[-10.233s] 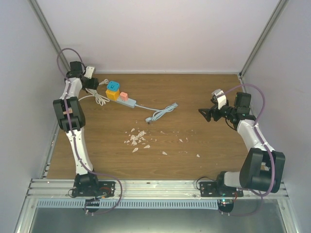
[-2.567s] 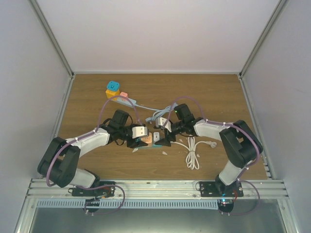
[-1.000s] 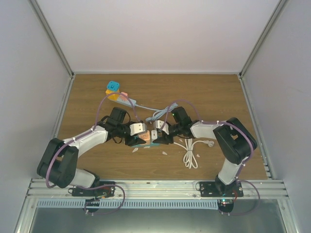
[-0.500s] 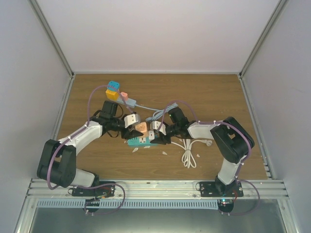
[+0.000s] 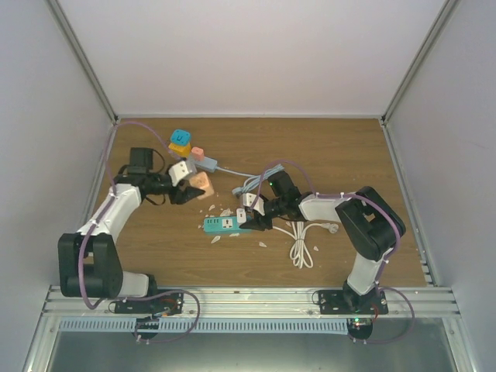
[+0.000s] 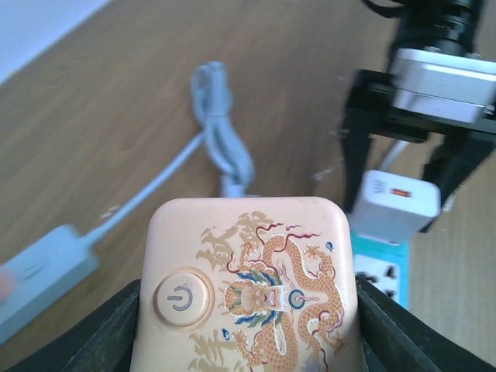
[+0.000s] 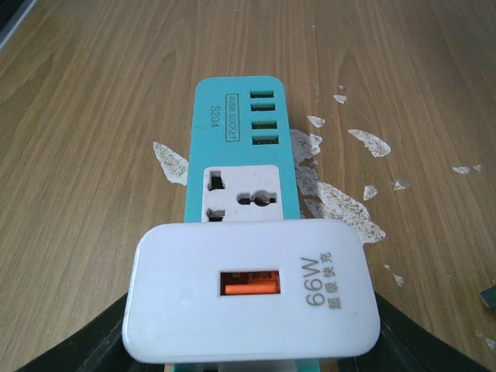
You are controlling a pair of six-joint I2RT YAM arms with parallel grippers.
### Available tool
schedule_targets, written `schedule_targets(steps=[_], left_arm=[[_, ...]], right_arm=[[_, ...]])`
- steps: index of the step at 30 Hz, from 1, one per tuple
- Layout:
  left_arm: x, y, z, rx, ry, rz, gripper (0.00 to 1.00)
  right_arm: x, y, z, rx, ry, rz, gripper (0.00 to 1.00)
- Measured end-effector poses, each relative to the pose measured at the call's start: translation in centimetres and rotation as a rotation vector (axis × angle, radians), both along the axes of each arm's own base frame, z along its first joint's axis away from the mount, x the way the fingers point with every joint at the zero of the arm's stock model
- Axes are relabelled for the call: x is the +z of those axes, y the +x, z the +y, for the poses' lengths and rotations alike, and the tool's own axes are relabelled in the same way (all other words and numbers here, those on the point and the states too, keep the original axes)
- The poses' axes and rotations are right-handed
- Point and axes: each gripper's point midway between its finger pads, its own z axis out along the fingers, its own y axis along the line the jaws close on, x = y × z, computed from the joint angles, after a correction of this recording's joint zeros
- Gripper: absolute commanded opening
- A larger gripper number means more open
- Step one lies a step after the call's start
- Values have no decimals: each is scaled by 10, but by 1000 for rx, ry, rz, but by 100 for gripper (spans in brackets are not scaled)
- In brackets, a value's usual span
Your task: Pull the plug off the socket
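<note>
Lifted leftward off the teal strip (image 5: 222,225), the peach plug (image 5: 201,184) sits clamped in my left gripper (image 5: 194,188); my right gripper (image 5: 249,218) pinches the white charger (image 7: 252,298) plugged there.

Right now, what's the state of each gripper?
Left gripper: closed on the peach dragon-print adapter.
Right gripper: closed on the white 66W charger, at the teal power strip.

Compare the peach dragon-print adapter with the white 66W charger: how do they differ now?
The peach adapter is held clear of the teal power strip by the left gripper; the white charger sits on that strip, clamped by the right gripper. The adapter's face shows a power button and dragon print; the charger's shows an orange USB port. Both are rounded blocks gripped by their sides.
</note>
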Motion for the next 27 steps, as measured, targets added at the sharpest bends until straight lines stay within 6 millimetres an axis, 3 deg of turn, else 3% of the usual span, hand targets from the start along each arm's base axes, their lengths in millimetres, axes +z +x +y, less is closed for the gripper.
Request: schedule_targets(steps=[8,16,27], left_arm=[[36,49,90,259,-38,-10,31],[43,117,180,533,-115,81,31],[7,194,223,678,-246,251,33]], right_arm=[[0,0,0,-1,-7,4,1],[0,0,0,-1,-8,5,1],[0,1,0,-2,-15,11,0]])
